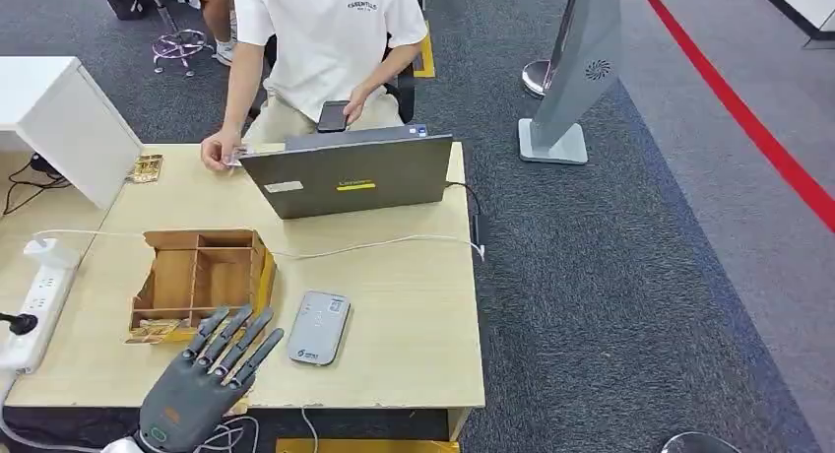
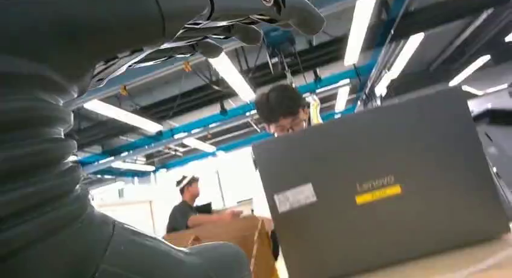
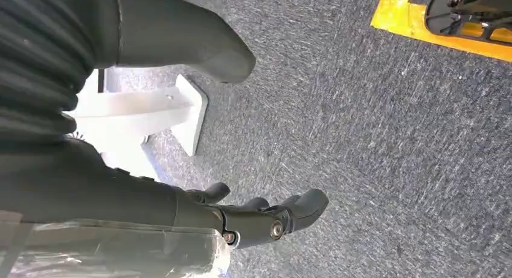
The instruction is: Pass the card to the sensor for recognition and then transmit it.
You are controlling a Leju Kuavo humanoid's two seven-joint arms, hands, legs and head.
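Pale wood is seen across the counter [image 1: 394, 305], and over its near edge the left hand [image 1: 202, 379] is held flat, palm down, fingers spread and straight, with nothing gripped. Just beyond those fingertips a wooden tray [image 1: 202, 271] with compartments is placed; cards [image 1: 156, 328] are stacked in its near-left compartment, close to the left hand but not touched by it. Just beside the tray, on the robot's right, a grey card sensor [image 1: 320, 326] is laid flat on the counter, apart from the fingers. Farther back an open grey laptop [image 1: 350, 175] is stood with its lid turned towards the robot, a yellow label on it; the same lid is seen large from the left wrist. A white cable [image 1: 379, 243] is run across the counter between tray and laptop. Behind the laptop a person in a white T-shirt [image 1: 330, 34] is seated, one hand [image 1: 219, 153] laid on the counter, the other holding a dark phone [image 1: 333, 115]. A white power strip [image 1: 34, 300] is lying along the counter's left side. In the right wrist view the right hand [image 3: 241, 220] is hung over grey carpet [image 3: 374, 139], its fingers open and nearly straight, nothing held between them.
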